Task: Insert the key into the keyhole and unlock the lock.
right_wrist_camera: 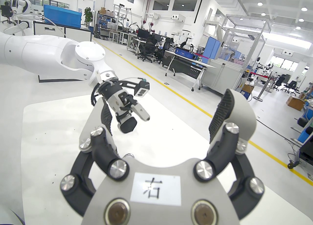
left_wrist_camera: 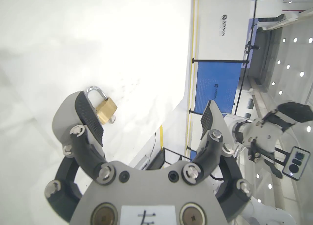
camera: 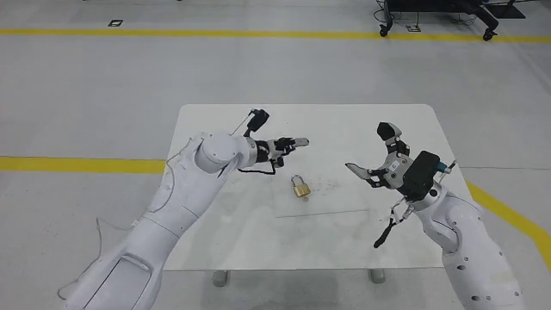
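padlock (camera: 300, 187): boxy brass body, curved silver shackle, lying flat near the middle of the smooth white table (camera: 232, 232) | left gripper (left_wrist_camera: 146, 103): ribbed black pads (left_wrist_camera: 89, 115) spread wide, near padlock | right gripper (right_wrist_camera: 166, 106): spread wide, well apart from padlock

A white table (camera: 362, 129) stands on grey floor (camera: 129, 86) — a yellow line (camera: 258, 33) crosses beyond it.

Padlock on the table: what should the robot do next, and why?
Probably lower the left jaws onto the small brass padlock lying on the white table, to steady it. Both pairs of jaws hang open and empty above the table, and the padlock lies just beyond the left ones.
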You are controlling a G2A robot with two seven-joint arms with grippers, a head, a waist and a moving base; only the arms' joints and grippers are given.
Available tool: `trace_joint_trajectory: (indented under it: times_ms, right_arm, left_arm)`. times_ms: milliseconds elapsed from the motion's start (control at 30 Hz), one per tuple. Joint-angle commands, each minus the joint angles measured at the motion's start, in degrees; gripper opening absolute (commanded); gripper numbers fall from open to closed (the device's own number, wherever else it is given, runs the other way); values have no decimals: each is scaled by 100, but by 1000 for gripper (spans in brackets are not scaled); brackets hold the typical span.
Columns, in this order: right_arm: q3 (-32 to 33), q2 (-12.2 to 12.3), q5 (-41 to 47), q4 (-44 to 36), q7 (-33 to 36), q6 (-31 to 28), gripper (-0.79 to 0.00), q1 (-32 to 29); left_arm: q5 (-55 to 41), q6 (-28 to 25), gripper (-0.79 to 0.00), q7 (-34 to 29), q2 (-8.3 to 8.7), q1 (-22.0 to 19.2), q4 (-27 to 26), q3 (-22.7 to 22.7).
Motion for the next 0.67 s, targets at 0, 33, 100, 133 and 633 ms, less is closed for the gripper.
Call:
trace_joint_trajectory:
  times_ms: [0, 33, 100, 133, 633]
  right_arm:
    - [31, -5, 261, 108, -100, -31, 0, 45]
    - [108, -2, 360, 166, -185, -28, 0, 57]
    - [294, 7, 499, 233, -429, -35, 0, 30]
    - [417, 14, 561, 279, -572, -43, 0, -8]
    - [768, 19, 971, 417, -1189, -161, -1, -148]
  left_arm:
    - [436, -65, 0, 255, 204, 385, -804, -530]
    - [754, -75, 0, 357, 299, 568, -1214, -758]
    - [1341, -125, 0, 432, 467, 996, -2078, -1183]
    - [1636, -300, 0, 465, 541, 1211, -2553, -1376]
    - [1754, -543, 0, 511, 658, 1748, -3316, -1853]
